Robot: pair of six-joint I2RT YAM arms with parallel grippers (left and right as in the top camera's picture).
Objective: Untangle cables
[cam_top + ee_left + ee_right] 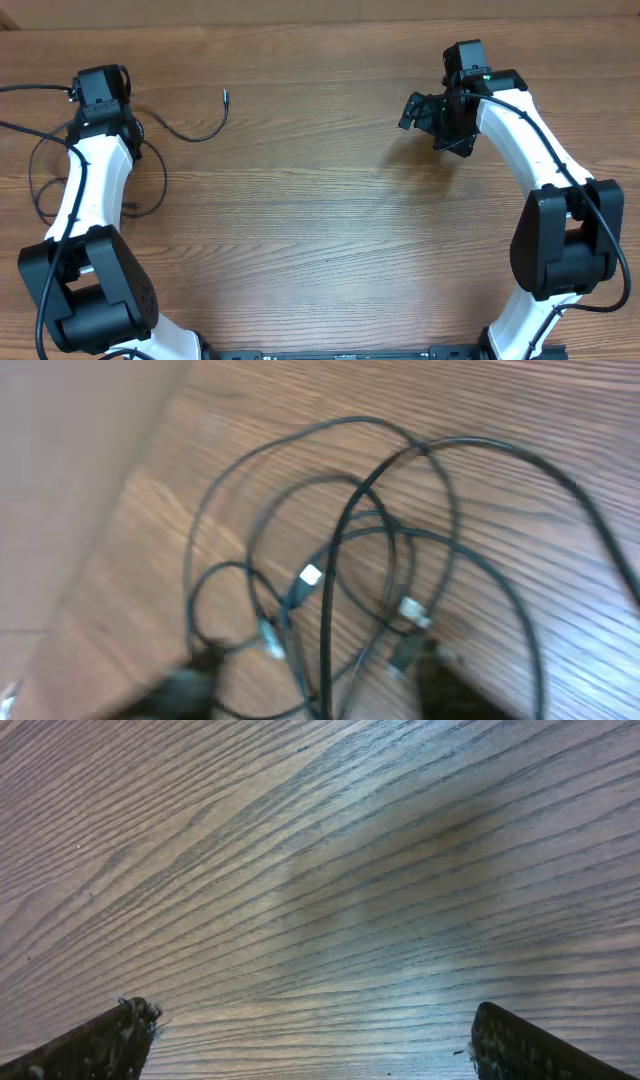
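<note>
Right fingers [100, 1045] gape apart; left fingers unreadable over thin black cables [327, 610] tangled in loops, silvery-tipped.

The table [320, 220] is brown wood with fine dark grain running side to side across the overhead view, and a paler strip [300, 10] lies along its far edge. In the right wrist view a soft dark shadow [420, 850] falls across the grain. In the left wrist view a blurred pale surface [70, 440] fills the upper left corner.
</note>
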